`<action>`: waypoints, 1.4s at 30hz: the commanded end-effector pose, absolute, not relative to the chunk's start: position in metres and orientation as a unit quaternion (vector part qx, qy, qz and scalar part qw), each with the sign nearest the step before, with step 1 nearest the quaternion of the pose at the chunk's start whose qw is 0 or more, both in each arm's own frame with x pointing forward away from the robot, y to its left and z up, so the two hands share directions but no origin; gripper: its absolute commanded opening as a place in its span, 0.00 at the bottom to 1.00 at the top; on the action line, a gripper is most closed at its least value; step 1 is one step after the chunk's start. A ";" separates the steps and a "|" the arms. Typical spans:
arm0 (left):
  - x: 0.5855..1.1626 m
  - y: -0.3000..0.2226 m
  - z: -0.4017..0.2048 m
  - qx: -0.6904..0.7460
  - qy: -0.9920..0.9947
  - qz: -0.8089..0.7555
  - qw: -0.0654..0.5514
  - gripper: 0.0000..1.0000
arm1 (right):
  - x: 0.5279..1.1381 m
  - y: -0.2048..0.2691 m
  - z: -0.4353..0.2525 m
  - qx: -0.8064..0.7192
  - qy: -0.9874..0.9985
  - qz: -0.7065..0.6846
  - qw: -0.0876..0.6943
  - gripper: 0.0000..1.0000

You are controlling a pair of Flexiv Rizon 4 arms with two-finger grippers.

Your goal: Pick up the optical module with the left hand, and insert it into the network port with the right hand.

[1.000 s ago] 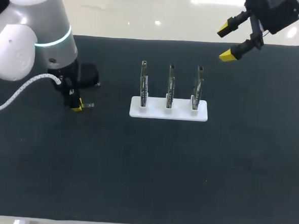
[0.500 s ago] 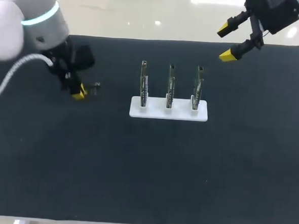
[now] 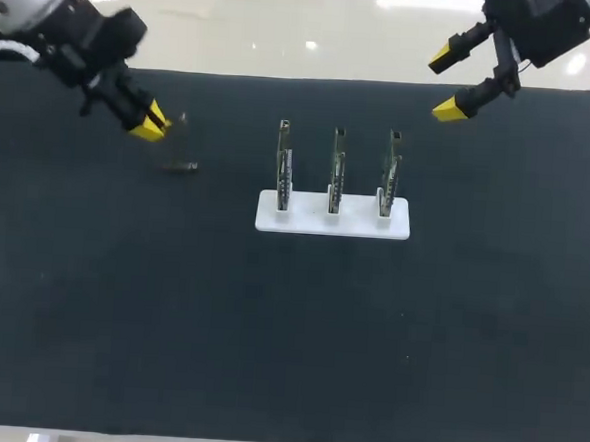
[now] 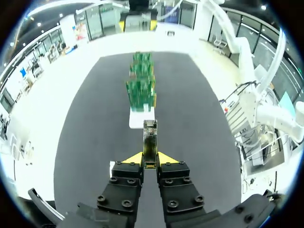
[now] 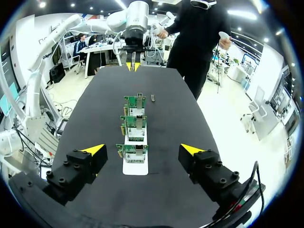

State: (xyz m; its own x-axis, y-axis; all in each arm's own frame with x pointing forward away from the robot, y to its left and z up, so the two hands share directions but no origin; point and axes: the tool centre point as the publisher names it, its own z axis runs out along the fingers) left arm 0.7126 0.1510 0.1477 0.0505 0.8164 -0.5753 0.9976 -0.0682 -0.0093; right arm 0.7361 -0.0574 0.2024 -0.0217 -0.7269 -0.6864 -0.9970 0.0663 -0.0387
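Three upright boards (image 3: 336, 168) on white stand (image 3: 400, 228) mid-mat, open mat (image 3: 268, 330) all round

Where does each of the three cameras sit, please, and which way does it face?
Head view: fixed above and behind, looking down on the table; left gripper shows at its left, right gripper at its right.
Left wrist view: on the left wrist, looking along fingers shut on the optical module toward the board stand.
Right wrist view: on the right wrist, looking between open fingers down the row of boards.
All three share the stand.
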 end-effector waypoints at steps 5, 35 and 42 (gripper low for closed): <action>0.705 0.151 0.170 0.669 0.614 -0.303 0.289 0.00 | 0.736 -0.057 0.202 -0.640 0.673 0.240 0.283 1.00; 0.706 0.116 0.190 0.635 0.529 -0.383 0.412 0.00 | 0.736 -0.057 0.202 -0.640 0.673 0.240 0.283 1.00; 0.706 0.071 0.201 0.588 0.513 -0.424 0.460 0.00 | 0.736 -0.057 0.202 -0.640 0.673 0.240 0.283 1.00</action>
State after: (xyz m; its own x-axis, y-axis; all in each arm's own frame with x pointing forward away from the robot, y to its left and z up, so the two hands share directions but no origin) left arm 0.7109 0.0856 0.2093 0.1237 0.2949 -0.9475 0.9904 -0.0962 0.0993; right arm 0.7361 -0.0573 0.2024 -0.0217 -0.7269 -0.6864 -0.9971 0.0663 -0.0387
